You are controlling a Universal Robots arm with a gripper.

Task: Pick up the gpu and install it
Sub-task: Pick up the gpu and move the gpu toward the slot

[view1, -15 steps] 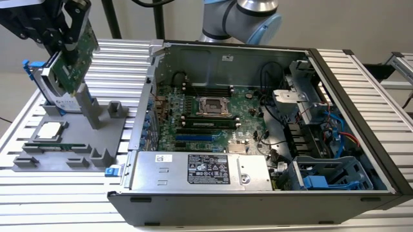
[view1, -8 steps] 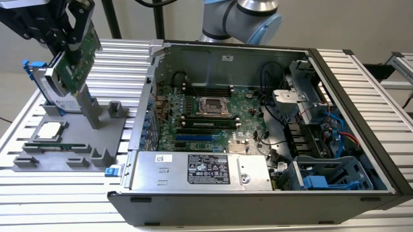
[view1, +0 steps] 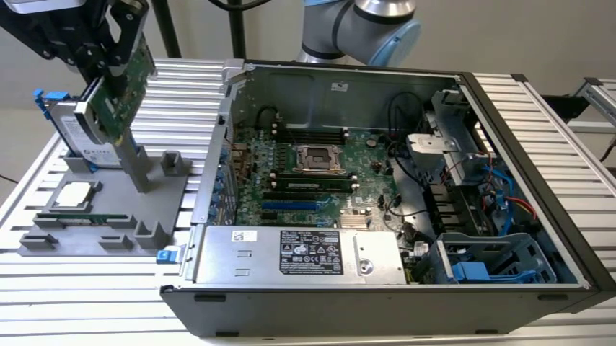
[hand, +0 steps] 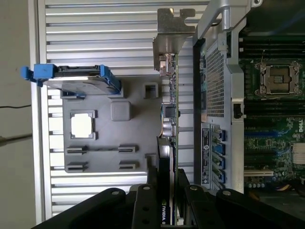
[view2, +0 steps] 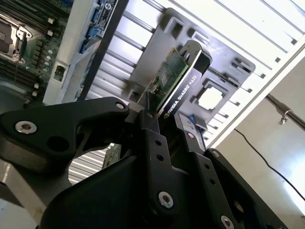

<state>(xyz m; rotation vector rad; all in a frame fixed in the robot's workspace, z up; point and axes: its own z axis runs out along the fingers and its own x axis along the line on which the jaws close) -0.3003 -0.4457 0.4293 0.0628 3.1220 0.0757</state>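
The gpu (view1: 133,79) is a green card standing on edge over the grey holder tray (view1: 106,216) at the exterior view's left. Its silver bracket (view1: 137,166) points to the back, clear of the tray. My gripper (view1: 104,61) is shut on the card's upper edge. In both wrist views the black fingers clamp the card from both sides: gripper (view2: 164,121), gpu (view2: 178,78), gripper (hand: 167,183). The open computer case (view1: 337,90) lies beside the tray, its motherboard (view1: 308,173) exposed.
On the tray (hand: 109,138) sit a silver hard drive with blue rails (view1: 82,137), a square processor chip (view1: 75,194) and a thin memory stick (view1: 82,218). The case holds a power supply (view1: 298,254) and cables. A ribbed metal table (view1: 58,288) carries everything.
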